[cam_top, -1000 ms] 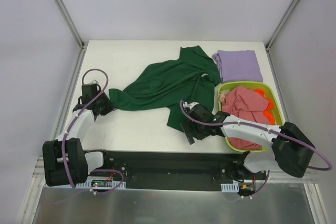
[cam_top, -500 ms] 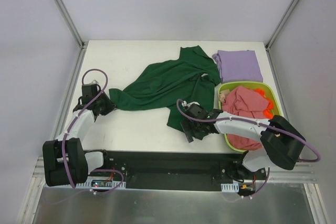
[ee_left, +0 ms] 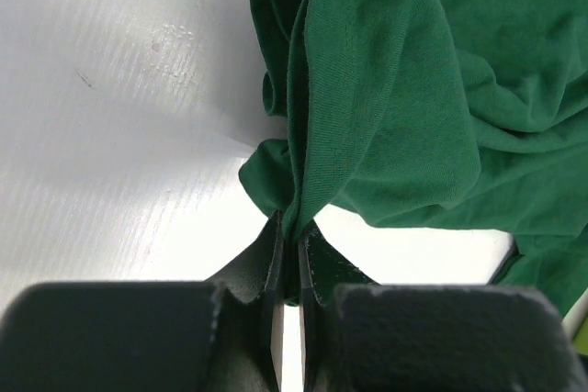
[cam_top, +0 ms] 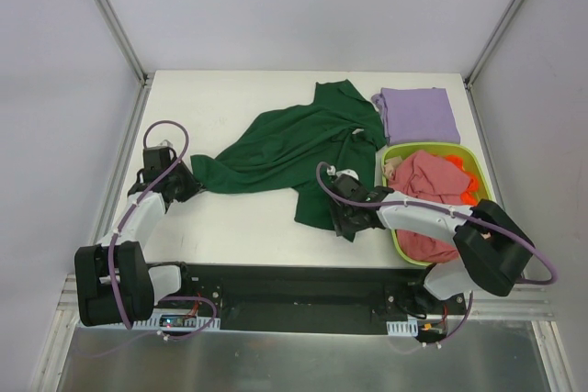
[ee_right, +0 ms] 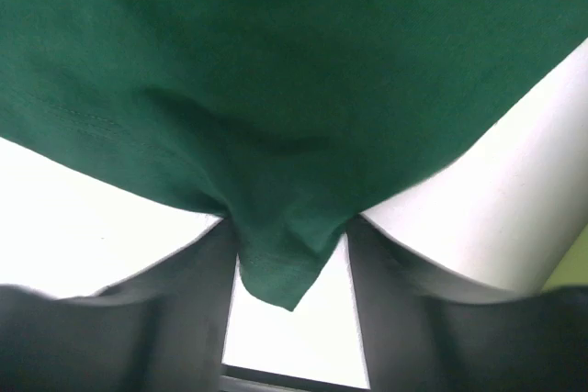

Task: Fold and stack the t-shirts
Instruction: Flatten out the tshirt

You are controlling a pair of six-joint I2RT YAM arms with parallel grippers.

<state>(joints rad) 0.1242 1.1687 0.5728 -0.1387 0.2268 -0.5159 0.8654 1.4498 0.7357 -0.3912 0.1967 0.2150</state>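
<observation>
White worktop [cam_top: 230, 107] with a dark green t-shirt [cam_top: 285, 149] spread crumpled across its middle. Lime-green basket [cam_top: 432, 146] at right holds a pinkish-red t-shirt [cam_top: 432, 185]; a folded lilac t-shirt [cam_top: 420, 115] lies just behind it. Left end effector [ee_left: 292, 227] is clamped on the green shirt's left edge. Right end effector [ee_right: 289, 227] has its jaws parted, straddling the shirt's near corner.

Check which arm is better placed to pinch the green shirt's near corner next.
Right. The right tool straddles that corner of the dark green t-shirt, jaws apart on either side. The left tool is shut on the shirt's left edge.
</observation>
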